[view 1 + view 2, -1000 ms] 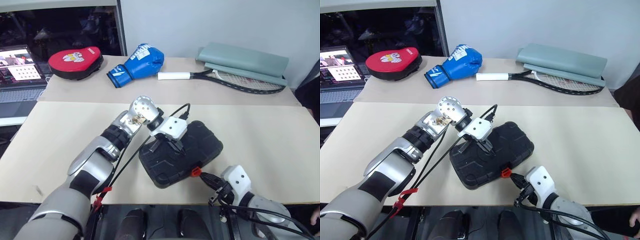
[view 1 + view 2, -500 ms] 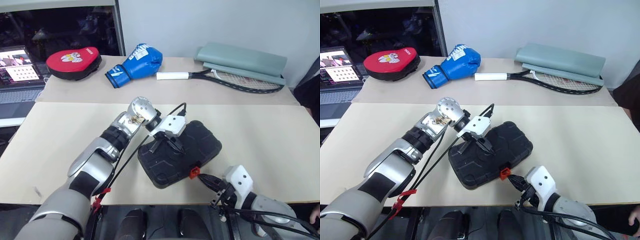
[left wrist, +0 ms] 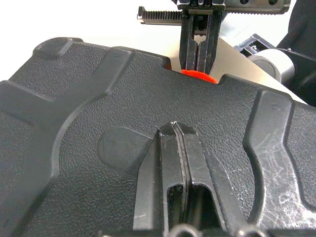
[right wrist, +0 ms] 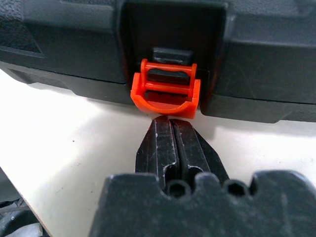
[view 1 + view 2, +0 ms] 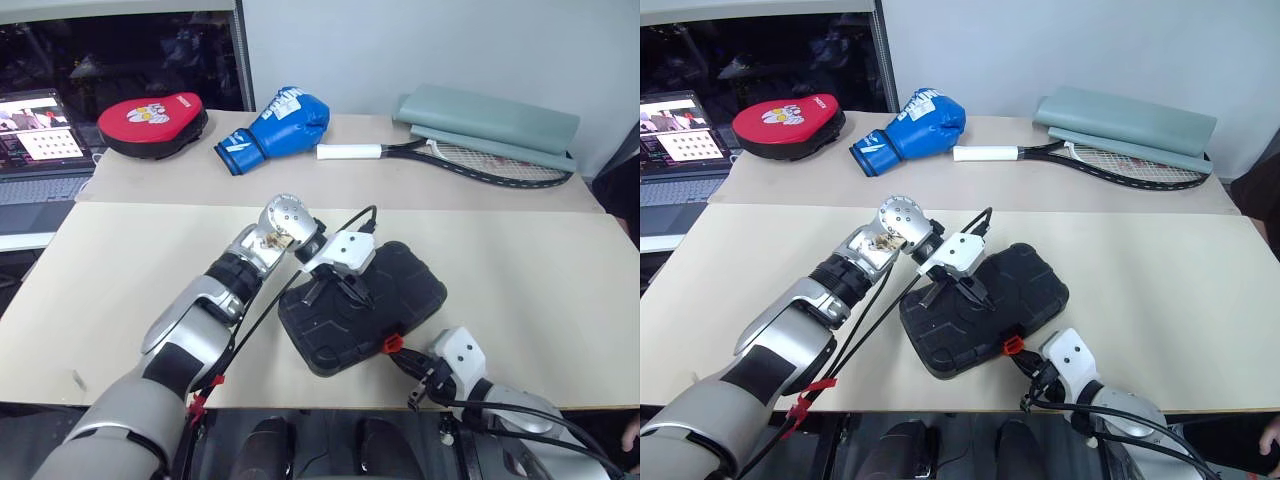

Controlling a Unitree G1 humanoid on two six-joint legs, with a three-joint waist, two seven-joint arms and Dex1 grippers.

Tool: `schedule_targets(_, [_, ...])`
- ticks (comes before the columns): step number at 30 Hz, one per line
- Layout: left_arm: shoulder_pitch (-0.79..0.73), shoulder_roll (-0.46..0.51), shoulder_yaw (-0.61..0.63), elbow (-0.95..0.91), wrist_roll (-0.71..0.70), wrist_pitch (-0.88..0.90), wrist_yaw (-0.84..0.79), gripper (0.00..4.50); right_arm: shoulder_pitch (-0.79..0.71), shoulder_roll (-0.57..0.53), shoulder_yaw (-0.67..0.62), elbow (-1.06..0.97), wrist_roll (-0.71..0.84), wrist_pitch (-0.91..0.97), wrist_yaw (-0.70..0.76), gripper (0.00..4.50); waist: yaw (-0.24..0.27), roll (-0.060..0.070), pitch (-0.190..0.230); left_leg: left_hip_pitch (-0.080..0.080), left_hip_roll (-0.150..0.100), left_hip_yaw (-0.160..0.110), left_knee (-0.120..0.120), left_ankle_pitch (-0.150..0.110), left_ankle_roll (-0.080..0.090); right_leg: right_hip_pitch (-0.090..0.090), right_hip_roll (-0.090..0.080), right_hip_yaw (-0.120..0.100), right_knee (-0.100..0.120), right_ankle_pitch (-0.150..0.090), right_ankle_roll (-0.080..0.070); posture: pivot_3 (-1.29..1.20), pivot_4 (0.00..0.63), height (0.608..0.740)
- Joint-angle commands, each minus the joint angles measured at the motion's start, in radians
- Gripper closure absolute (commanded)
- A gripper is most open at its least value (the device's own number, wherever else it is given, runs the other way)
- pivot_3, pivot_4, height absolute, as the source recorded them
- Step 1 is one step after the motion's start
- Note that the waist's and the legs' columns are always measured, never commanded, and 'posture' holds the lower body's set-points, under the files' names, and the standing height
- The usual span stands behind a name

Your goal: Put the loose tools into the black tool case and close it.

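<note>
A long beige table (image 5: 520, 290) carries everything, with a second table surface behind it holding the sports gear. On the near table, close to its front edge and a little toward the robot's right of centre, lies the black tool case (image 5: 410, 290), lid down and turned at an angle, its ribbed top facing up. Along the back, from the robot's right to its left, sit a folded grey-green cover (image 5: 490, 118), a racket (image 5: 450, 155) with a white grip lying partly under that cover, a blue boxing glove (image 5: 272, 127) and a red-and-black punch pad (image 5: 152, 122); a laptop (image 5: 40, 150) with a lit screen stands at the far left. The left gripper (image 5: 352, 291) reaches in over the case, its two black fingers pressed together and resting tip-down on the ribbed lid near the middle. The right gripper (image 5: 399, 357) comes up from the front edge of the table, fingers likewise together, its tips just in front of the small orange latch (image 4: 165, 91) on the case's near side wall; in the right wrist view the tips sit right under the latch's curved lower lip, seemingly touching it. The latch hangs over the seam of the case.
</note>
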Motion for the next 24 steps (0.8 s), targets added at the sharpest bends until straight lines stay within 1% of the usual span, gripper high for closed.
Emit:
schedule_targets(1, [0.028, -0.014, -0.061, 0.040, 0.092, -0.022, -0.003, 4.49, -0.051, 0.021, -0.016, -0.049, 0.012, -0.024, -0.025, 4.50, 0.000, 0.000, 0.000, 0.000, 0.000, 0.000, 0.000, 0.000, 0.000, 0.000, 0.000, 0.000, 0.000, 0.000, 0.000, 0.00, 0.150, 0.737])
schedule_targets(8, [0.053, -0.014, -0.087, 0.033, 0.115, -0.054, -0.003, 4.49, -0.072, 0.036, -0.024, -0.069, 0.040, -0.016, -0.017, 4.50, -0.002, 0.000, 0.000, 0.001, 0.000, 0.000, 0.000, 0.000, 0.000, 0.001, 0.000, 0.000, 0.000, 0.000, 0.000, 0.00, 0.150, 0.737])
schedule_targets(13, [0.079, -0.011, -0.110, -0.013, 0.107, -0.044, -0.003, 4.49, -0.141, 0.052, -0.013, -0.031, 0.023, -0.021, -0.026, 4.50, -0.012, 0.000, 0.000, 0.002, 0.001, 0.000, 0.000, 0.000, 0.000, 0.001, 0.001, 0.000, 0.000, 0.001, -0.001, 0.00, 0.150, 0.737])
schedule_targets(24, [0.093, -0.010, -0.104, -0.028, 0.112, -0.030, -0.003, 4.49, -0.148, 0.040, -0.010, -0.026, 0.017, -0.033, -0.009, 4.50, -0.018, 0.000, 0.000, 0.003, 0.001, 0.000, 0.000, 0.000, 0.000, 0.001, 0.001, 0.001, 0.000, 0.002, -0.001, 0.00, 0.150, 0.737])
